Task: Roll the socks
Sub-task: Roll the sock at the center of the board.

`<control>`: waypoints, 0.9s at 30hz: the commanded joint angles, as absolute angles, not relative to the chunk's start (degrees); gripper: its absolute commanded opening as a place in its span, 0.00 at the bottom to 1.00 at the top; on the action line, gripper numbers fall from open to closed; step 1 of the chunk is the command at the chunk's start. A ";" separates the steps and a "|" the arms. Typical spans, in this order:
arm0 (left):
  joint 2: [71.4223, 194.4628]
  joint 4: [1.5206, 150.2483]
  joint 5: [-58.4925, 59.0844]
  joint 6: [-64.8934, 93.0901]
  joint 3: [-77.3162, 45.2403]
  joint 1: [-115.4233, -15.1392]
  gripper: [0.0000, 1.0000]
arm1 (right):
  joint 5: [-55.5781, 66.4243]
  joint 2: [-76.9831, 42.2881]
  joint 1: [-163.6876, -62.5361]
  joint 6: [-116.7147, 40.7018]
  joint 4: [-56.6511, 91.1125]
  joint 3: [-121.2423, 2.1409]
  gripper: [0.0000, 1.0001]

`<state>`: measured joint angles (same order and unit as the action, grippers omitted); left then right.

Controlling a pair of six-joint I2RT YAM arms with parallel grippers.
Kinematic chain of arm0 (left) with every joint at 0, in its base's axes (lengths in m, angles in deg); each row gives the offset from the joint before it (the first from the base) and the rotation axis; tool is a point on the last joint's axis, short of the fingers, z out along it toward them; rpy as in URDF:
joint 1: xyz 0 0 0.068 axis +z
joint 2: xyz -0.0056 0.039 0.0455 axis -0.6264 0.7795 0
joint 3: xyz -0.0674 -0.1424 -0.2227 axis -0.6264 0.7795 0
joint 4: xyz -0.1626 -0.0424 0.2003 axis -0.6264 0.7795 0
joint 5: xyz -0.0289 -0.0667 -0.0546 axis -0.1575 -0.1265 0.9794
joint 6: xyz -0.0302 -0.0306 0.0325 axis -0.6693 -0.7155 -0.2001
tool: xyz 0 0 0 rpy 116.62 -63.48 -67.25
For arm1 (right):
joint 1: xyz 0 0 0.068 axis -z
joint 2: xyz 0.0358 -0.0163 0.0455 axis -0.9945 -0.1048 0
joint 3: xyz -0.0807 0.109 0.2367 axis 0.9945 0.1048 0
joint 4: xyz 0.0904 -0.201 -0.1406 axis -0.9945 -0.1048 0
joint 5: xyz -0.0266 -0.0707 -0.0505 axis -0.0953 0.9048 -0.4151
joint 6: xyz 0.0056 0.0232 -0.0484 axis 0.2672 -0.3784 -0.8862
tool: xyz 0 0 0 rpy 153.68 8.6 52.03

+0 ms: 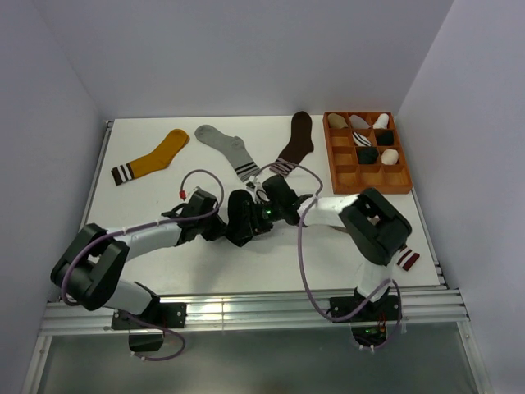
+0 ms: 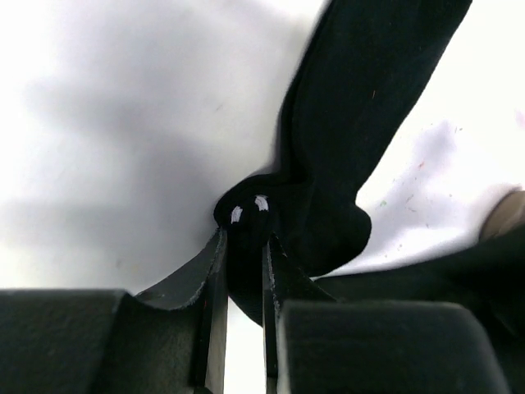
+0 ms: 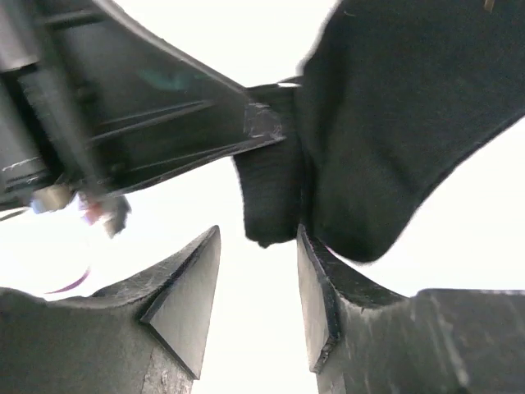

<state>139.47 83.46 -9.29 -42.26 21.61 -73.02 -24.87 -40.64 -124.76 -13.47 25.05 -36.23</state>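
Left gripper [image 2: 244, 240] clamped on bunched end of black sock [image 2: 361, 107]. Right gripper [image 3: 258, 232] just beside it, jaws apart, sock touching one finger.

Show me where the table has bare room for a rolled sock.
Bare table between left base and right base, and the far-left corner behind the yellow sock. Crowded mid-table around the black sock, and right by the tray.

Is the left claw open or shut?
Shut. The left claw pinches a bunched fold of the black sock between its fingers.
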 commanded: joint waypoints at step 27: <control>146.66 94.86 -8.49 -27.23 12.80 -72.00 0.12 | 31.34 -34.62 -151.13 -43.50 27.67 -35.33 0.47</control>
